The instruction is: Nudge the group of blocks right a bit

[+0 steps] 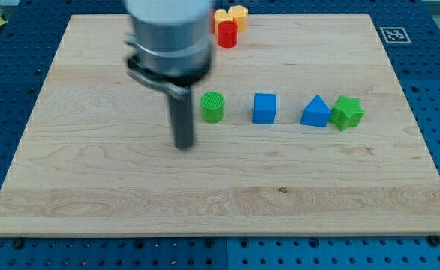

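Pale wooden board [92,187], matt grain; green cylinder [213,107] ribbed, perhaps printed plastic.

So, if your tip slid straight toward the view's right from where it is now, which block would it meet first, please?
Probably the green cylinder, just right of my tip; it sits slightly higher in view, so my tip might only graze it.

At least seven blocks can be counted on one wooden board [92,195]: two green, two blue, one red and two yellow. The green pair is made up of a green cylinder [213,106] and a green star [348,112], and the blue pair of a blue cube [264,108] and a blue triangle [316,112]. A single red cylinder [227,34] and two yellow blocks [236,14] are counted at the view's top, though one yellow shape is partly hidden.
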Robot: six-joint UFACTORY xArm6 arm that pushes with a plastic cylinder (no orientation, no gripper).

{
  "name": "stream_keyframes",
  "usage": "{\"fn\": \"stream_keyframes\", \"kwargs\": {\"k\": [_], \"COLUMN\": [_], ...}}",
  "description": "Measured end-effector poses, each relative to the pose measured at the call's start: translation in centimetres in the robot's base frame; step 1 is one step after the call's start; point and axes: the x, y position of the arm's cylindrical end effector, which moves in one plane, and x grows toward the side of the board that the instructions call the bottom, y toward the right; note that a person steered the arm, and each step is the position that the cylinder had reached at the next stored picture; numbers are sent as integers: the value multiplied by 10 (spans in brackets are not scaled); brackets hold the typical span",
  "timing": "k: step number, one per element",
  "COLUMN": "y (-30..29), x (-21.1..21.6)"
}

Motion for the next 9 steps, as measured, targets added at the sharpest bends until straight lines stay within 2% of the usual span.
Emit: {"fn": "stream_keyframes", "kwargs": {"k": [1, 2, 3, 7, 8, 9], "y": [-50, 12, 64, 64, 39, -13], "x": [-69, -114, -112, -112, -122, -161]}}
